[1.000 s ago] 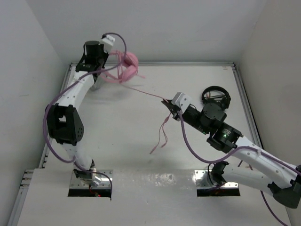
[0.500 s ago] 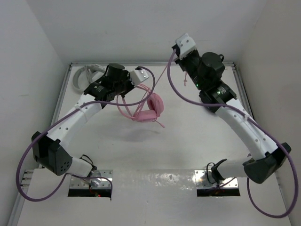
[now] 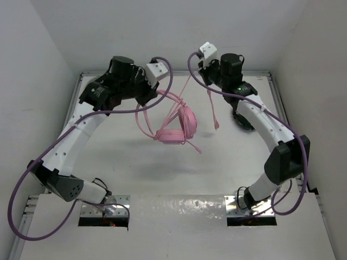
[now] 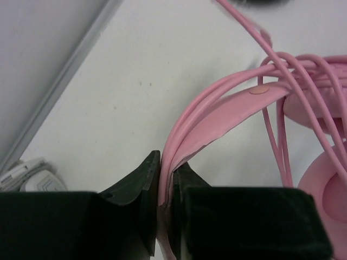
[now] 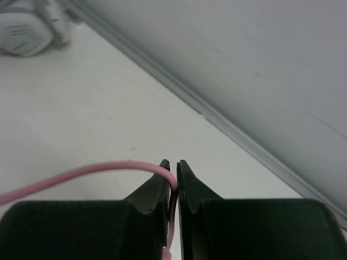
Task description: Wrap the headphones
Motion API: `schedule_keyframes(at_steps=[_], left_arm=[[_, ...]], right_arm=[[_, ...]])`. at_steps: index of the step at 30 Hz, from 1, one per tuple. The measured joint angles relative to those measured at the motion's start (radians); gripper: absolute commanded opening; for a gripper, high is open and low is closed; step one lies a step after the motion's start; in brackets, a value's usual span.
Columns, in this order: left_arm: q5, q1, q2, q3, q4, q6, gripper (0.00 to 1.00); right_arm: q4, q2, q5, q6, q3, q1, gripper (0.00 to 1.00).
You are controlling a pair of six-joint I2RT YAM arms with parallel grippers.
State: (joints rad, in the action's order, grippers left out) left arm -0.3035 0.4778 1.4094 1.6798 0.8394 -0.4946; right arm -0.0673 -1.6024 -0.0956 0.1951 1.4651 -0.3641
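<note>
The pink headphones (image 3: 178,125) hang above the table in the top view, earcups down. My left gripper (image 3: 145,96) is shut on their pink headband (image 4: 227,114), which stands between its jaws in the left wrist view, where the gripper (image 4: 167,162) shows too. The thin pink cable (image 4: 282,135) crosses the headband in several strands near an earcup (image 4: 325,184). My right gripper (image 3: 203,69) is at the back, raised, and is shut on the cable (image 5: 81,173); it also shows in its own wrist view (image 5: 172,165). A loose cable end (image 3: 215,116) dangles below it.
Black headphones (image 3: 241,120) lie at the right, partly behind my right arm. Grey-white headphones (image 5: 27,27) lie at the back left corner by the table's raised rim (image 5: 227,130); they also show in the left wrist view (image 4: 27,176). White walls enclose the table.
My left gripper has lifted the headphones higher and carried them out toward the middle of the table. My right gripper has come slightly down and toward the back with the cable, and the cable end now hangs lower.
</note>
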Motion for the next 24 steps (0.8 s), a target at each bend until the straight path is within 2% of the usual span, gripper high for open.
schedule_keyframes(at_steps=[5,10,18,20,21,24], left_arm=[[-0.063,0.0,0.021,0.235,0.048,0.114,0.0],[-0.116,0.0,0.092,0.465,0.039,0.233,0.0],[-0.116,0.0,0.177,0.527,0.028,0.32,0.0],[-0.112,0.0,0.198,0.539,0.037,0.325,0.0],[-0.111,0.0,0.206,0.547,0.041,0.327,0.0],[-0.099,0.0,0.214,0.571,0.045,0.334,0.0]], right_arm=[[0.08,-0.049,-0.237,-0.056,-0.14,0.001,0.24],[0.326,-0.124,-0.389,-0.217,-0.325,-0.019,0.27],[0.702,-0.272,-0.446,-0.438,-0.397,-0.097,0.29],[0.797,-0.302,-0.446,-0.489,-0.401,-0.116,0.36],[0.845,-0.318,-0.448,-0.518,-0.404,-0.122,0.45],[0.959,-0.348,-0.467,-0.582,-0.434,-0.122,0.57]])
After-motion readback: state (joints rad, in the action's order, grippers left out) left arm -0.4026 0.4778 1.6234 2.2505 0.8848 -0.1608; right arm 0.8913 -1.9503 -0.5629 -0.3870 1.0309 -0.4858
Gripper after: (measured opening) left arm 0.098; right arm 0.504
